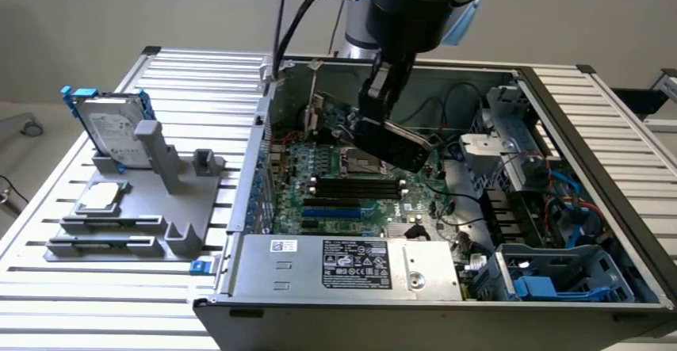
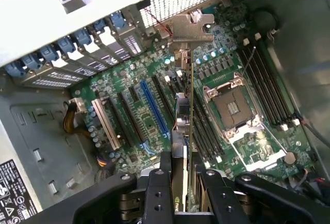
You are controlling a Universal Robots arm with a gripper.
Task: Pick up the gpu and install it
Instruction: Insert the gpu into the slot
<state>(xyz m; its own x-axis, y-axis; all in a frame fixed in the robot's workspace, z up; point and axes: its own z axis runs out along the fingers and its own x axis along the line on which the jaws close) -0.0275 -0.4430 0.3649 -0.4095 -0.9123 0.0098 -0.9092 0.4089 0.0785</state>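
Observation:
My gripper (image 1: 379,101) hangs inside the open computer case (image 1: 592,129), shut on the gpu (image 1: 394,146). The card's black rounded cover faces the exterior view and it tilts down over the green motherboard (image 1: 338,181). In the wrist view the gpu (image 2: 189,110) is seen edge-on between my two black fingers (image 2: 157,182), with its metal bracket (image 2: 191,28) at the far end near the case's rear slot openings. It hovers above the board between the blue expansion slot (image 2: 153,108) and the empty processor socket (image 2: 234,105), apart from the slots.
A silver hard drive in a blue frame (image 1: 111,129) stands on a grey holder (image 1: 127,216) at the exterior view's left, with a small square processor chip (image 1: 101,196) in front. The power supply (image 1: 338,265) sits at the case's near side. Cables (image 1: 560,192) and drive bays lie at the right.

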